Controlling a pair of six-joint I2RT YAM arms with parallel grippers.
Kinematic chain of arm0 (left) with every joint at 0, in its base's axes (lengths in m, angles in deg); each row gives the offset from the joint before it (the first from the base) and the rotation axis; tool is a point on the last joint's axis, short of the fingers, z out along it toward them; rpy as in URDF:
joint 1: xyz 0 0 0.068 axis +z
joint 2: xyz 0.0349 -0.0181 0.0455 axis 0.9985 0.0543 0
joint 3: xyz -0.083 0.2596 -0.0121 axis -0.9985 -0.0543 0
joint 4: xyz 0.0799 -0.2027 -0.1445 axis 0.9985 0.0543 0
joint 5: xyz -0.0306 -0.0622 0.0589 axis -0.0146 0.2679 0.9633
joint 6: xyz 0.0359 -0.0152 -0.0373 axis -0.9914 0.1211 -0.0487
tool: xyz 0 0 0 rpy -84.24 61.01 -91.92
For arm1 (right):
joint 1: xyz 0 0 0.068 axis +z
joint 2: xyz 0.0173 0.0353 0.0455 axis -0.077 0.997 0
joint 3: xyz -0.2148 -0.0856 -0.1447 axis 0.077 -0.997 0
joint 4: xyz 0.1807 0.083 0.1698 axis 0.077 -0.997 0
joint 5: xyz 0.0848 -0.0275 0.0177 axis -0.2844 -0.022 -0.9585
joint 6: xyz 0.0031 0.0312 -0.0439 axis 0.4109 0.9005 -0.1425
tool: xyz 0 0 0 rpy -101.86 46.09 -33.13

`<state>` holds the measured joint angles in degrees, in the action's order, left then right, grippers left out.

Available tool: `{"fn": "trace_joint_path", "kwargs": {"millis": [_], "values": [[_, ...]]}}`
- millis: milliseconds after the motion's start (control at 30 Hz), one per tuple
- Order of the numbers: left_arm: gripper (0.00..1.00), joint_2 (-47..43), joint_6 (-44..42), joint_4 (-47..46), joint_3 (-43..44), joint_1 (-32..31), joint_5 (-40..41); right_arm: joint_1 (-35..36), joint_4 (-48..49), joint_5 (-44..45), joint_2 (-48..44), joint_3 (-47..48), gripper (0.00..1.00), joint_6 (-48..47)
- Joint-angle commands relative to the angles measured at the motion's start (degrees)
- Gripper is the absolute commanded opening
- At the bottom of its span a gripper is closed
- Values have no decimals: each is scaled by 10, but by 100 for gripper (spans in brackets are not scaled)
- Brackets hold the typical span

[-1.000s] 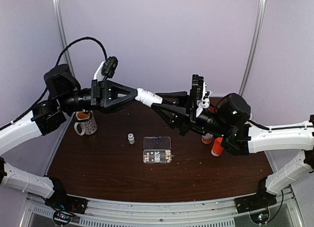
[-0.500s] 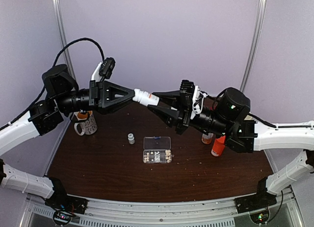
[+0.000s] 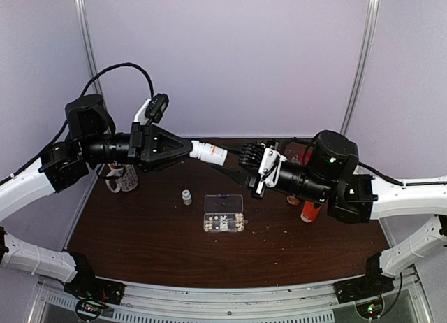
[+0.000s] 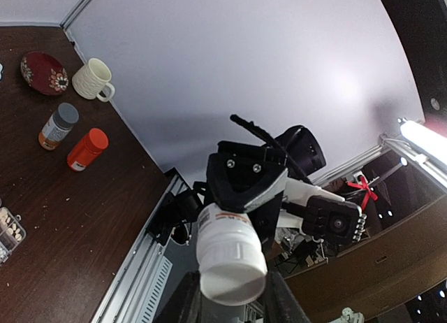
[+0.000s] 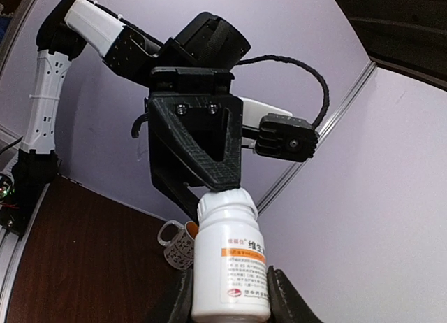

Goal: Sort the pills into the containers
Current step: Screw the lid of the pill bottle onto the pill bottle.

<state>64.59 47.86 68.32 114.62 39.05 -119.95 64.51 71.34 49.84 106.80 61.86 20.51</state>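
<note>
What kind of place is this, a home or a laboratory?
Probably a robot lab booth: a left arm and right arm bolted to a table rail, plain panel walls, staged pill box and mug.

Your arms meet high over the back of the table (image 3: 140, 253), left gripper (image 4: 232, 302) and right gripper (image 5: 227, 298) both clamped on one white bottle (image 3: 209, 152), so that span bars any crossing there. Below, the pill organizer (image 3: 223, 213) sits mid-table with a small white bottle (image 3: 186, 196) near its left, a mug (image 3: 124, 180) at back left, and an orange bottle (image 3: 308, 211) beside a grey-capped bottle (image 4: 57, 125) under your right arm. You have bare wood along the near strip and either side of the organizer.
</note>
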Motion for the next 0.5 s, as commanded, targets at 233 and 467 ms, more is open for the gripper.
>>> {"fn": "trace_joint_path", "kwargs": {"millis": [233,467], "values": [[11,5,-5,16,18,-13,-30,62,-48,65,-7,15,0,-104],[10,-5,-52,38,26,-13,-17,57,-67,64,11,67,0,33]]}}
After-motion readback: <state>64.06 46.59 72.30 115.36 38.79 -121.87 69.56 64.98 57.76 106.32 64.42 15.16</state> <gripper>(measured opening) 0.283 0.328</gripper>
